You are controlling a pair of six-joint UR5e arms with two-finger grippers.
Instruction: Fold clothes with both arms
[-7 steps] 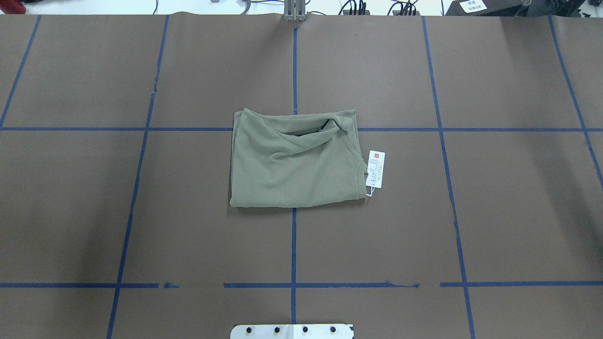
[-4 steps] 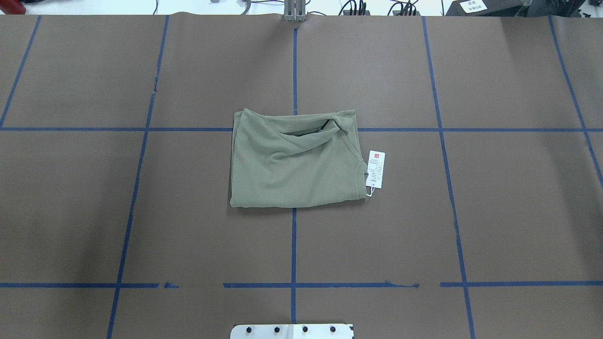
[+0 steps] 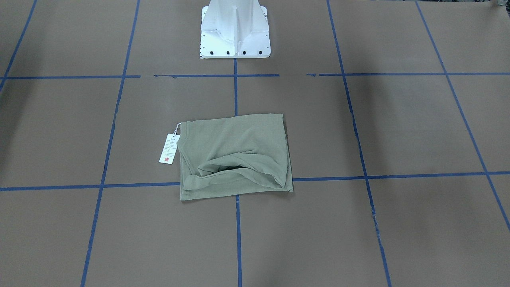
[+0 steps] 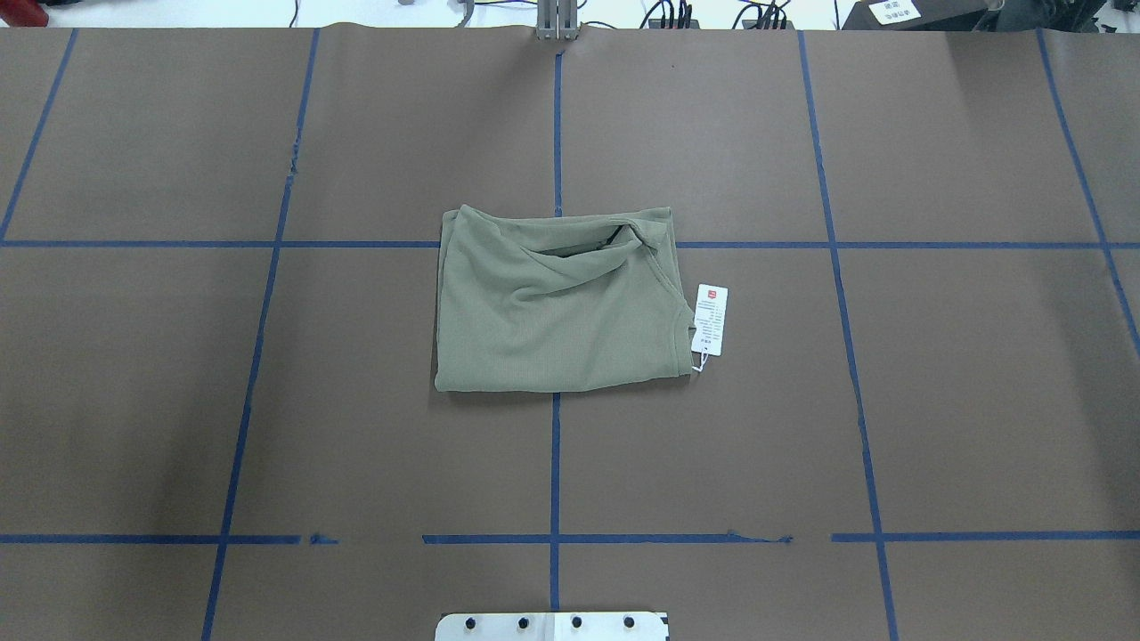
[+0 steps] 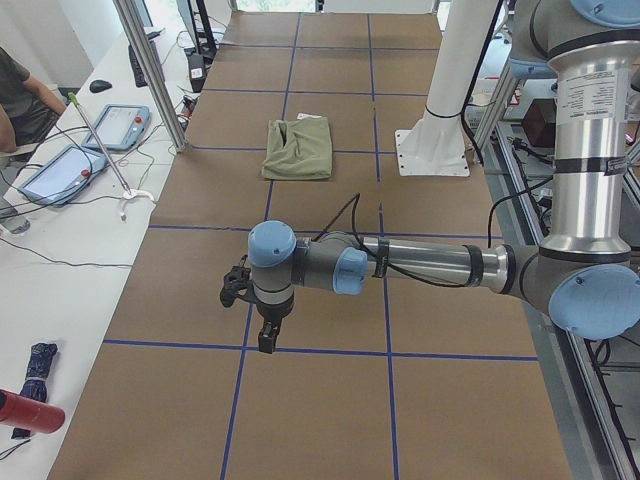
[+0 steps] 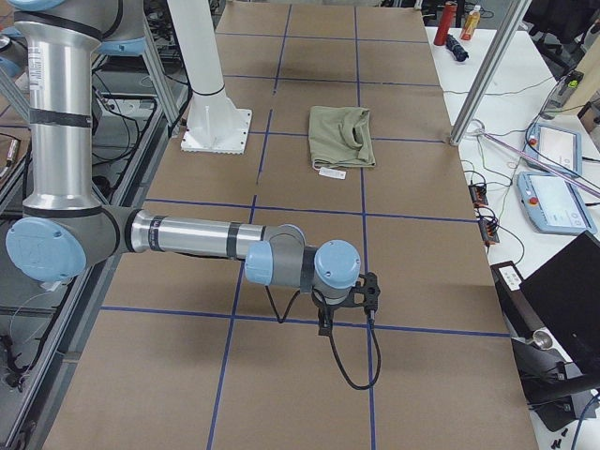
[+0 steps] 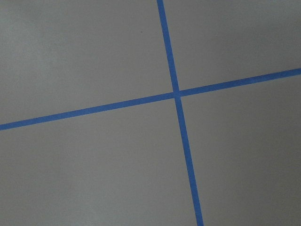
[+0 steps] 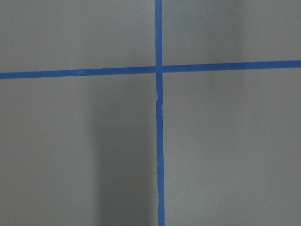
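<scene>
The left arm (image 5: 420, 262) reaches out low over bare brown table (image 4: 935, 401), well to the left of the garment, and its wrist camera shows only a crossing of blue tape lines (image 7: 176, 93). The left gripper (image 5: 267, 338) shows only in a side view, so I cannot tell how far its fingers are parted; nothing green hangs from it.

In the middle of the table the shirt (image 4: 557, 307) lies as a compact rectangle across the centre tape line, no gripper near it. Its near and left edges look tidy. Toward the far edge a loose ruck opens a dark slit. The hang tag (image 4: 710, 320) lies flat on the table just beside the shirt's right edge.

The right arm (image 6: 187, 234) is likewise well clear on the right. The right gripper (image 6: 325, 325) is also seen only from the side, so I cannot tell its opening.

The folding looks essentially done, and at most the far ruck wants smoothing.

Sleeves, collar and logo are tucked out of sight. The tag's print is too small to read. Neither arm enters the overhead or front views.
</scene>
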